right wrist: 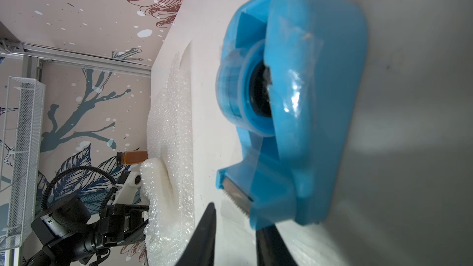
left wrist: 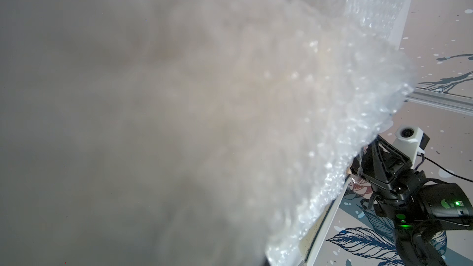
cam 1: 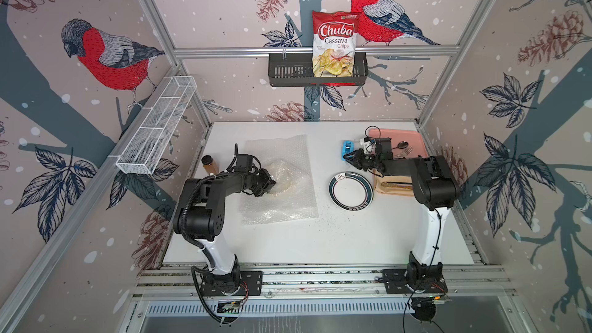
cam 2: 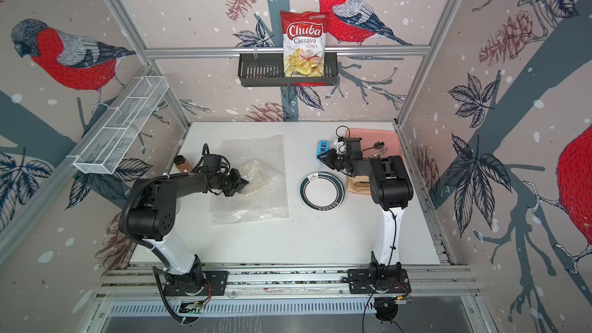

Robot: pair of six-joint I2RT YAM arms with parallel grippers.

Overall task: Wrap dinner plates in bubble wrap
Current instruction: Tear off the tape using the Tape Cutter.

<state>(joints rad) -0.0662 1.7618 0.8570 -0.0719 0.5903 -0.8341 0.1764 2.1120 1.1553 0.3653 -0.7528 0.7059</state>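
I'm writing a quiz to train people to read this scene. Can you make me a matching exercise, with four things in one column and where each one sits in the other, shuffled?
Things:
1. blue tape dispenser
2. bare plate
3. chips bag
4. amber bottle

Places:
A. standing in the black wall basket
B. near the left edge of the table, behind the left arm
C. right at the tips of the right claw
D. between the bubble wrap and the tan napkin

Pairs: 1-C, 2-D, 3-A, 4-B
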